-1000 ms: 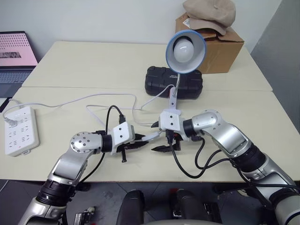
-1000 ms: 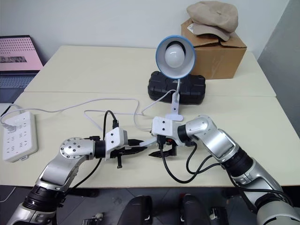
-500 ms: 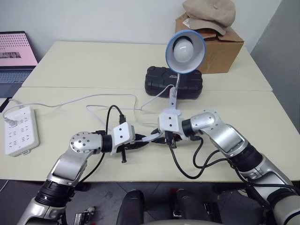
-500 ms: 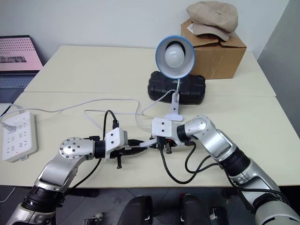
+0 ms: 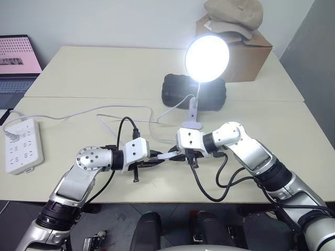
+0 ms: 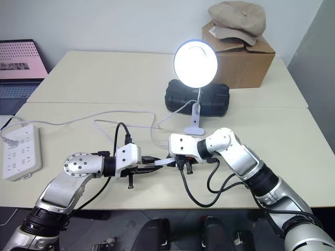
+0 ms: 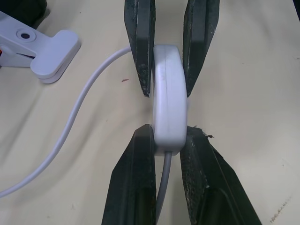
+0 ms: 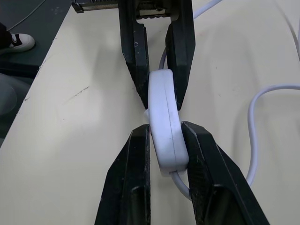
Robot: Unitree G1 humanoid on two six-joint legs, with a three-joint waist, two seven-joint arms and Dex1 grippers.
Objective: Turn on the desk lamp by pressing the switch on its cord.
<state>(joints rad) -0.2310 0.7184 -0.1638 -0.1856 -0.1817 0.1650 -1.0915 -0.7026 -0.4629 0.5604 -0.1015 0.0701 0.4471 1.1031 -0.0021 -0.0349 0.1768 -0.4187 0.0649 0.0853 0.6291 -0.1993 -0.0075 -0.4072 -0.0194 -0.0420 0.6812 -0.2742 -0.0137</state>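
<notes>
Two grippers meeting at the switch [image 5: 168, 155], near the front edge of the table [image 5: 94, 73]. Far off to the switch's left, by the table's left edge: white power strip [image 5: 21, 146], with a laptop [image 5: 17, 61] beyond it off the table. Running from the strip toward the switch: the cord [image 5: 99, 109], thin and white, looping over the tabletop. Just left of the switch: left gripper [image 5: 155, 162], pointing toward the right, black fingers [image 7: 140, 183] pinched on one end of the switch. Clamped between both pairs of jaws and lifted slightly off the surface: the switch itself, white and elongated, cord trailing from its end. Just right of the switch: right gripper [image 5: 180, 155], pointing toward the left, fingers [image 8: 136, 183] squeezed narrow on the opposite end. Behind the switch and slightly to its right: the desk lamp [image 5: 207, 58], white clip base standing on the table, bulb glowing bright. Behind the lamp base: black case [image 5: 175, 93]. Farther back and right of the switch: cardboard box [image 5: 251, 55] with a beige cap [image 5: 234, 14] on top.
</notes>
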